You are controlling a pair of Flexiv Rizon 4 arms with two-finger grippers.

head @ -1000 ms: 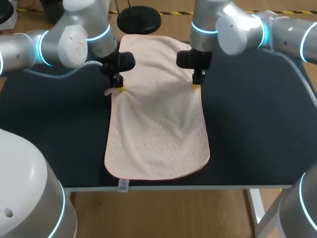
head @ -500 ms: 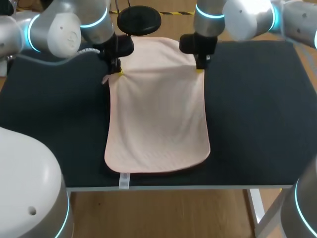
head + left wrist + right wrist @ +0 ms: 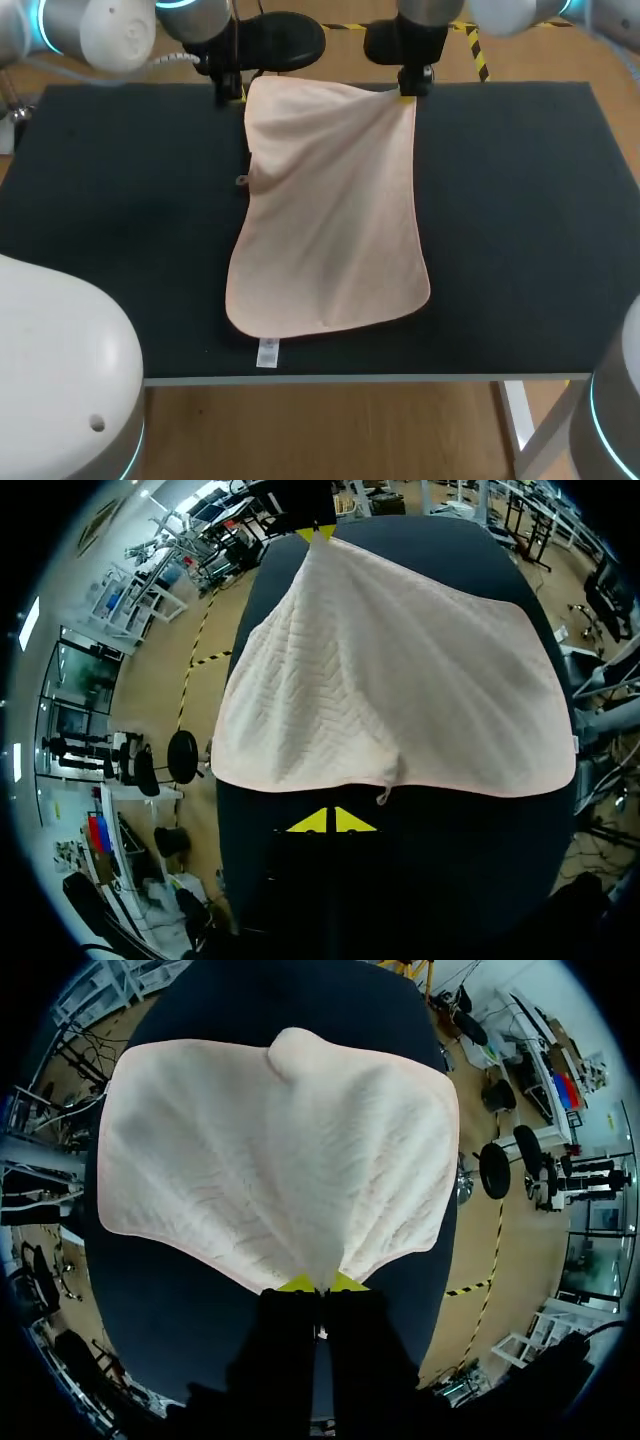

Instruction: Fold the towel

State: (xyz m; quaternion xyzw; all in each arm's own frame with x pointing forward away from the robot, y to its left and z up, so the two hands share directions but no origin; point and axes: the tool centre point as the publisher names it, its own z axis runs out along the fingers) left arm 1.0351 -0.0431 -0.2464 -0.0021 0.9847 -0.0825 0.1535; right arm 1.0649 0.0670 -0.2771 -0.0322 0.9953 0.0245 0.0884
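Note:
A pale pink towel [image 3: 330, 210] lies lengthwise down the middle of the black table [image 3: 520, 200], slightly skewed. My right gripper [image 3: 407, 95] is above the table, shut on the towel's far right corner; in the right wrist view the cloth [image 3: 270, 1150] bunches into its yellow tips [image 3: 321, 1283]. My left gripper [image 3: 232, 92] is above the table beside the far left corner. In the left wrist view its tips [image 3: 331, 822] are shut with nothing between them. The towel's edge [image 3: 390, 670] and a small loop [image 3: 385, 796] lie just ahead of them.
A white label [image 3: 267, 352] on the towel's near hem lies close to the table's front edge. Bare black tabletop stretches to the left [image 3: 120, 200] and to the right of the towel. A small loop [image 3: 241, 181] sticks out of its left edge.
Both arms have moved up, lifting the towel's far end. The left gripper has let go of its corner and shut again; the right still holds its corner.

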